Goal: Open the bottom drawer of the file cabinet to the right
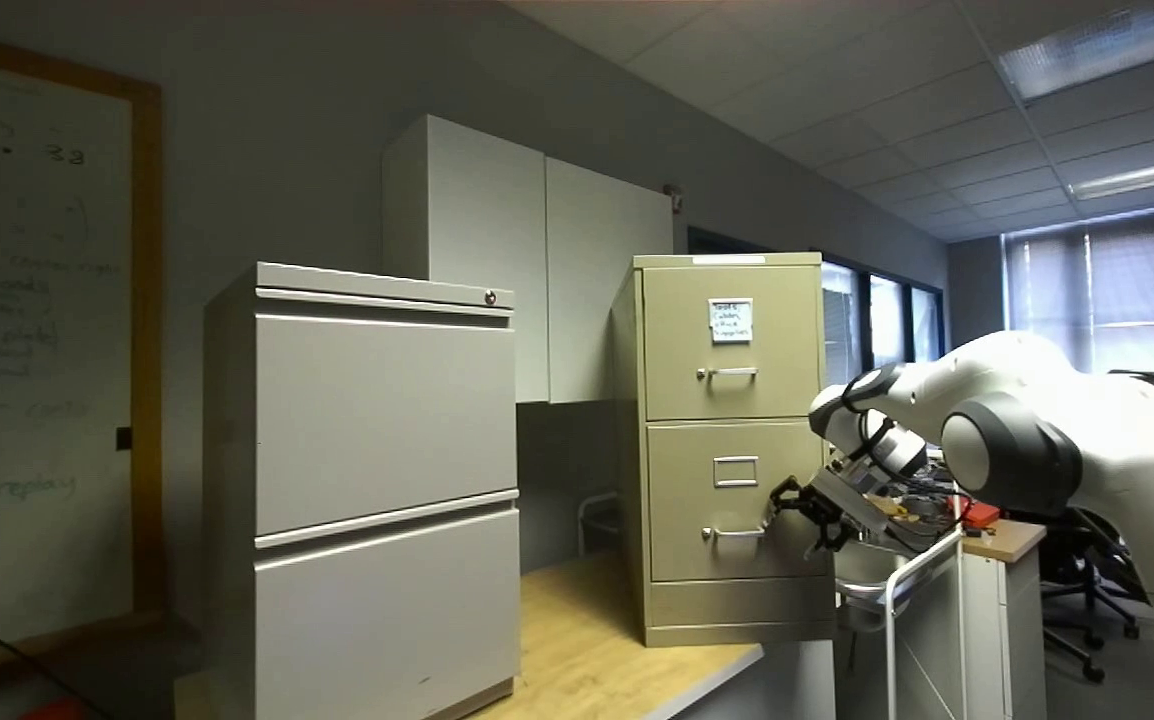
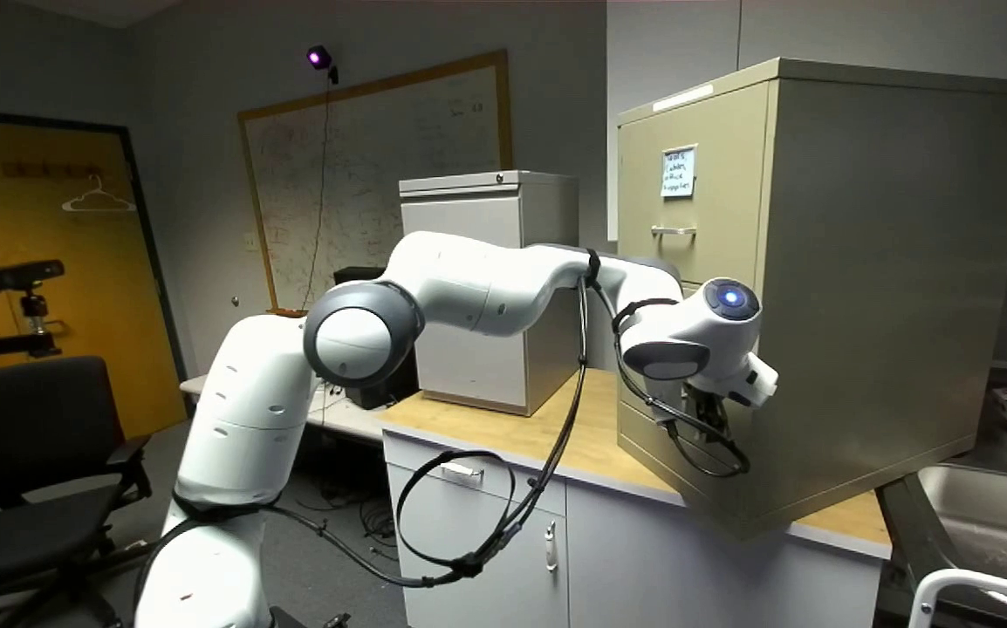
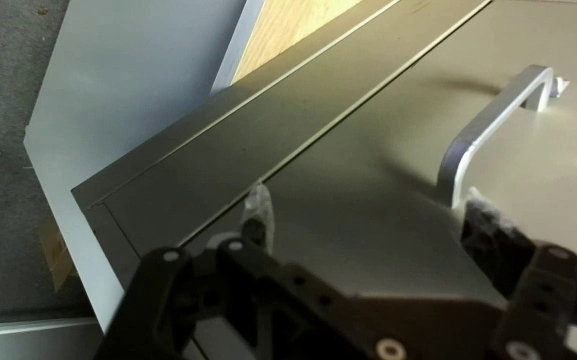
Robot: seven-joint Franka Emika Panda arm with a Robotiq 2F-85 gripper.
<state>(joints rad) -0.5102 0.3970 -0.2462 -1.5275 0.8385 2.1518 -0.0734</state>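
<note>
The tan file cabinet point(image 1: 740, 610) stands on a wooden counter and also shows in an exterior view point(image 2: 887, 279). Its bottom drawer point(image 1: 682, 475) is shut, with a silver handle point(image 1: 737, 534) and an empty label holder. The drawer front also fills much of the wrist view point(image 3: 363, 145), with the handle point(image 3: 493, 117) at upper right. My gripper point(image 1: 787, 535) is at the handle's right end. In the wrist view the gripper point(image 3: 366, 192) is open and empty. One fingertip is close to the handle's near end; I cannot tell whether they touch. In an exterior view the wrist largely hides the gripper point(image 2: 706, 414).
A light-grey cabinet point(image 1: 387, 420) stands beside the file cabinet on the counter point(image 1: 587, 620). A white rail point(image 1: 922, 575) and a sink point(image 2: 992, 515) are on the opposite side. Cables point(image 2: 578, 419) hang loosely from the arm.
</note>
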